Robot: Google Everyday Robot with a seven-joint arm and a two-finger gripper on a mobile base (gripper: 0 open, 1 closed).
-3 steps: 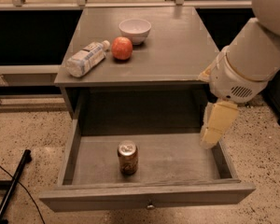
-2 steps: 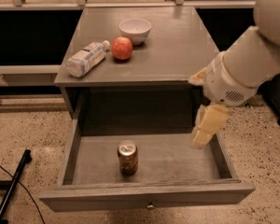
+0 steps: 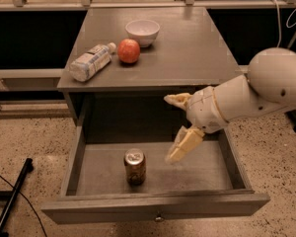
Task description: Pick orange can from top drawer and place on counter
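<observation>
The orange can (image 3: pixel 134 166) stands upright in the open top drawer (image 3: pixel 153 204), a little left of its middle near the front. My gripper (image 3: pixel 176 126) hangs over the drawer's middle right, just right of the can and above it, apart from it. Its cream fingers (image 3: pixel 184 145) are spread open with nothing between them. The white arm reaches in from the right. The grey counter (image 3: pixel 187 48) lies behind and above the drawer.
On the counter's left half lie a clear plastic bottle (image 3: pixel 90 61) on its side, a red-orange apple (image 3: pixel 129 51) and a white bowl (image 3: pixel 142 32). A black pole (image 3: pixel 12 201) lies on the speckled floor at the left. Dark shelving runs behind.
My arm has swung left and lower, from the drawer's right wall towards the can. The can and the counter items have not moved.
</observation>
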